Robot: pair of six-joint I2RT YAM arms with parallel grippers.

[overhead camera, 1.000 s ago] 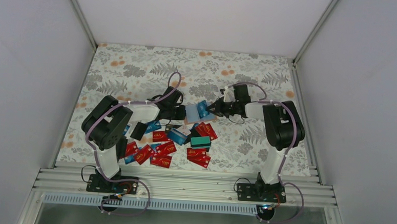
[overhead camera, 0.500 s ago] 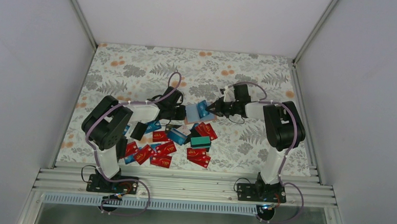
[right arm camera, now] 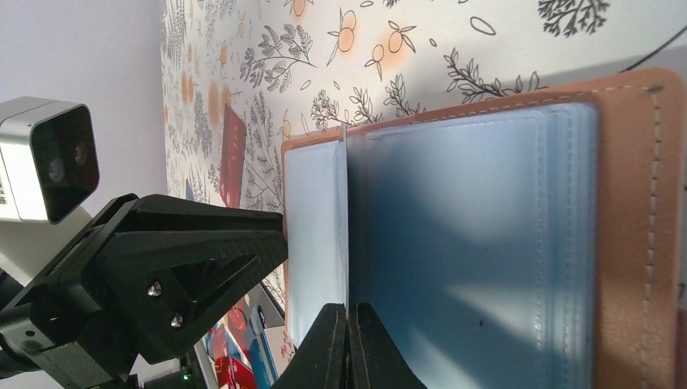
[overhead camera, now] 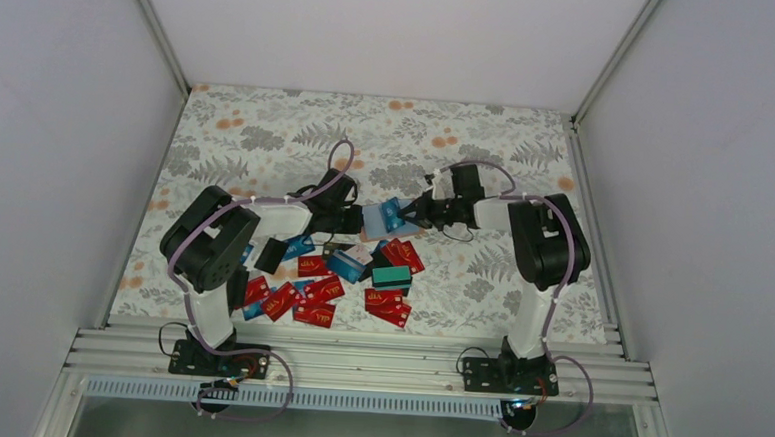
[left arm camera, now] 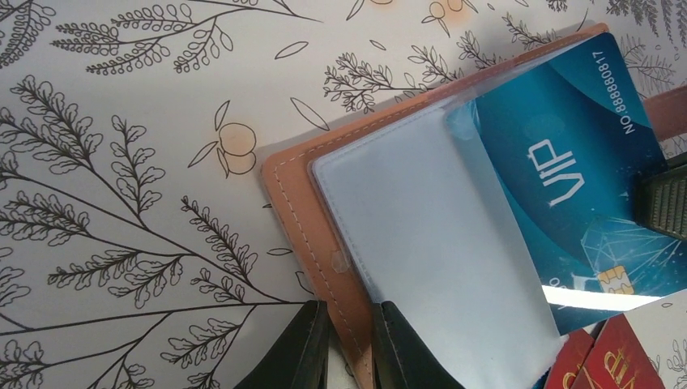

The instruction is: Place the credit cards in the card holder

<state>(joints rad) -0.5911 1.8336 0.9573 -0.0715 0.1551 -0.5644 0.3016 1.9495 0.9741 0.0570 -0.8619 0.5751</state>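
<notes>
A table (overhead camera: 268, 132) spread with a pale cloth printed in grey fern sprigs and small orange fruits fills the middle. Plain white panel walls (overhead camera: 56, 161) rise at the table's left, far and right sides. Slim aluminium posts (overhead camera: 158, 31) stand at its far corners. A ribbed aluminium rail (overhead camera: 376, 363) runs along its near edge.

Floral-print table (overhead camera: 268, 137), credit cards (overhead camera: 320, 289) scattered

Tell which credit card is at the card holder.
The blue VIP card, pinched by the right gripper at the card holder; the other cards lie loose on the table.
</notes>
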